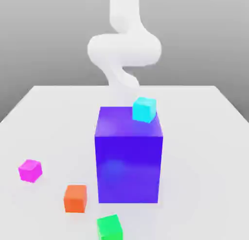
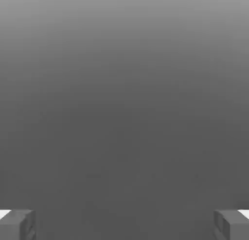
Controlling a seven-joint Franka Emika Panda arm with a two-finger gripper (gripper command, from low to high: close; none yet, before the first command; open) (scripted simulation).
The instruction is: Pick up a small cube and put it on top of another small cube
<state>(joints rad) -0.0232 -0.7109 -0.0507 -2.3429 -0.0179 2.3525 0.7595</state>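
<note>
A plain, solid colour is seen on each small cube: cyan on one, magenta on another, orange-red on a third and bright green on a fourth. The large block is coloured deep blue-violet, with a paler bluish patch shown on its front face. White is worn by the arm, and a very pale grey-white by the table.

Desk: white, flat.
Directly on it: blue block; magenta, orange and green cubes.
</note>
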